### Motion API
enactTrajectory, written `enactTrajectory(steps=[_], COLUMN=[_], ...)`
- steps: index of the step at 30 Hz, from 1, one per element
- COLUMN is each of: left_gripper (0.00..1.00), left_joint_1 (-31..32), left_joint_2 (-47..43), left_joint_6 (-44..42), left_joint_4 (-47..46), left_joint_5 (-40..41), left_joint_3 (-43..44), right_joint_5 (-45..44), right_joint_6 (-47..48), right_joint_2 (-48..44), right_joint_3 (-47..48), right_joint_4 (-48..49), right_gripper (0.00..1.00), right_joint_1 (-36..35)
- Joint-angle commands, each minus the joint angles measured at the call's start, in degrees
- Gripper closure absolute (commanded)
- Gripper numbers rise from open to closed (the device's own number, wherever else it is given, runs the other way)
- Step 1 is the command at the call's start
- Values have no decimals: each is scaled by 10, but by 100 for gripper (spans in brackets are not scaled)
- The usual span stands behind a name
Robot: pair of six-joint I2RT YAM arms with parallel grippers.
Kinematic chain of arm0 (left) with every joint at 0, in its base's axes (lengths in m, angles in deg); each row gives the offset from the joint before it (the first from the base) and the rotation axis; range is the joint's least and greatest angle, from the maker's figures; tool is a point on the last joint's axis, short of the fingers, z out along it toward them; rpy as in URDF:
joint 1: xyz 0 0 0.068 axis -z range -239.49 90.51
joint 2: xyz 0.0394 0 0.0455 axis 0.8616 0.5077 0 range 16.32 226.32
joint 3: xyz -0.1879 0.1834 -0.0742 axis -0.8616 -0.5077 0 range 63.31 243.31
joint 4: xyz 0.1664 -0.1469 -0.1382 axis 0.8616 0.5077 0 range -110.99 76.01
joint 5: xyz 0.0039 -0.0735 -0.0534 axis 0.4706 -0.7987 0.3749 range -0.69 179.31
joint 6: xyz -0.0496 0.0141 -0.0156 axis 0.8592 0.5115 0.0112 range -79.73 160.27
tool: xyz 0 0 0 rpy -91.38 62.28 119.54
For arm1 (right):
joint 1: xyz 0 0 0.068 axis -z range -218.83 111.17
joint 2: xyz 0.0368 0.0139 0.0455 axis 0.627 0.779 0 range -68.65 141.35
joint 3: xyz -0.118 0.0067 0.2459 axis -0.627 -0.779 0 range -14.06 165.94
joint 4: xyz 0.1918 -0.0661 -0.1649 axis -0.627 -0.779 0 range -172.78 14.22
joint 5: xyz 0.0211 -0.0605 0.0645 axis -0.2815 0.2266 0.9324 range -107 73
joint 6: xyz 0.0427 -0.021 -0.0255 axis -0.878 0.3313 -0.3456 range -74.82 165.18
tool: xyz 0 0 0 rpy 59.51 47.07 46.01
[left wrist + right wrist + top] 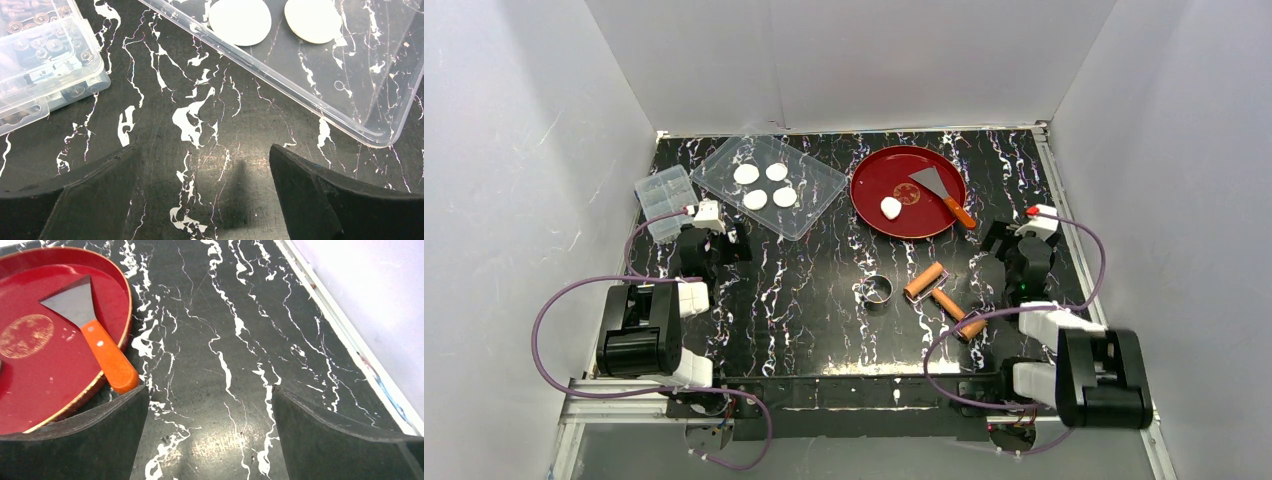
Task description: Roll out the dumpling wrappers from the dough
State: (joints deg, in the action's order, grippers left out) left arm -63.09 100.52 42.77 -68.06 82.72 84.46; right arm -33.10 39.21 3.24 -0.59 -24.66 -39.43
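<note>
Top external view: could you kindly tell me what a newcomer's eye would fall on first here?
The red round plate toward the back stands out most, holding a white dough lump and an orange-handled scraper. Just left of it, four dumpling wrappers lie in a clear tray.

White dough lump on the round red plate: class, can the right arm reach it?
Probably yes: the white dough lump lies uncovered, orange-handled metal scraper beside it; the right gripper jaws open.
</note>
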Motion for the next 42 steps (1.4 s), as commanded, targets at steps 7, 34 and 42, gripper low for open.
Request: enactTrajectory(steps=[7, 34, 42], left_gripper=[1, 1, 0], left_joint_1=[2, -1, 0], left_joint_2=[-8, -61, -119], left_joint_6=[-7, -194, -191], left_joint_4=[5, 782, 791], left_joint_5=[5, -246, -265], left_joint_3=[13, 428, 429], right_joint_5=[203, 73, 98], right_joint_6=[-99, -162, -172], right_joint_2=[-208, -46, 35], right_joint_3=[187, 292, 295], right_joint_4=[-478, -836, -828], right_gripper=[4, 10, 15], right_joint_1=[-1, -319, -319])
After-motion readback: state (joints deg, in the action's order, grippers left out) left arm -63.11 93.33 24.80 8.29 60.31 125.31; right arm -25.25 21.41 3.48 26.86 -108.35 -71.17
